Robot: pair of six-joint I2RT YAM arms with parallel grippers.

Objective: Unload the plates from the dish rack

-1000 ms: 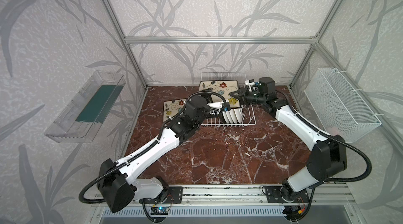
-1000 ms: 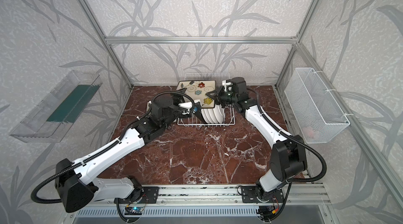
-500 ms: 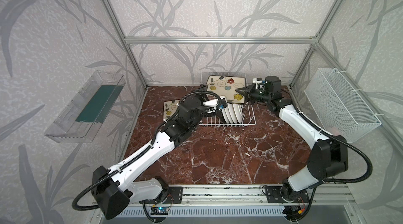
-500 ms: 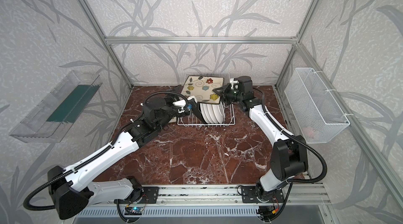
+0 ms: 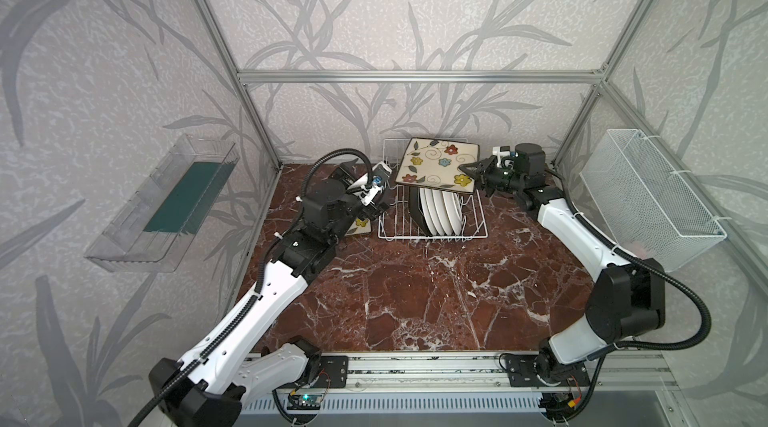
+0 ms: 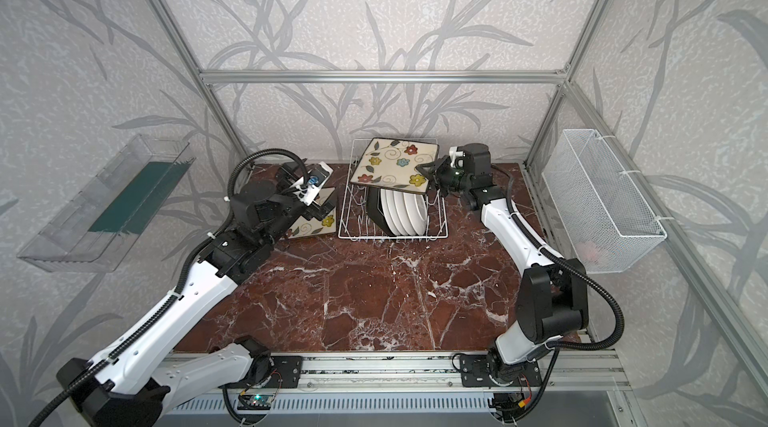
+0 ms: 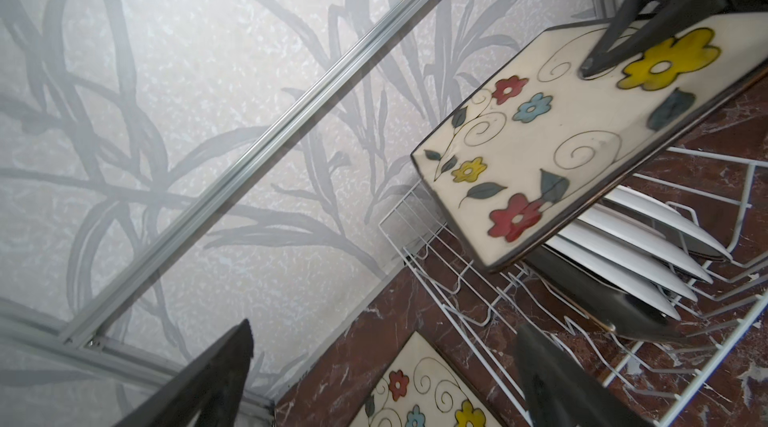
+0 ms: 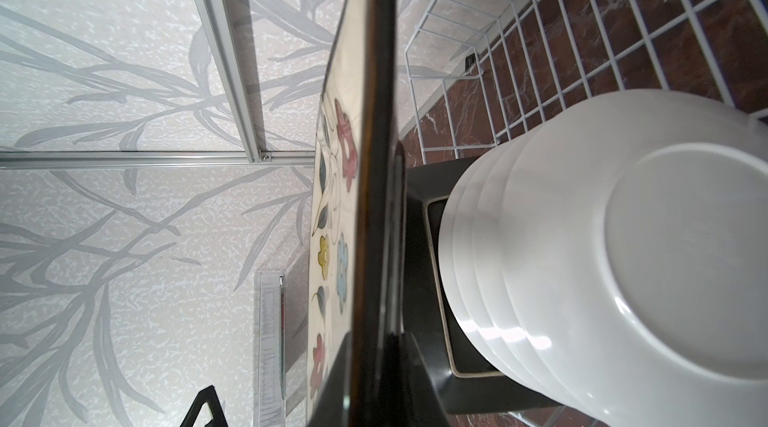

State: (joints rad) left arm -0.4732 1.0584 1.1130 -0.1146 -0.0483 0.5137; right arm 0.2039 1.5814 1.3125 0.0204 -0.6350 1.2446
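Your outstretched right claw [image 5: 473, 172] pinched the square cream flowered plate [image 5: 432, 165] level above the white wire dish rack [image 5: 415, 235]. Your left claw [image 7: 384, 333] gaped wide, empty.

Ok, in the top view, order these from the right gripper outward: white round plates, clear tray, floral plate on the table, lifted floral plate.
1. Lifted floral plate: in the right gripper's grip.
2. White round plates: below, in the dish rack.
3. Floral plate on the table: left of the rack.
4. Clear tray: far left wall.
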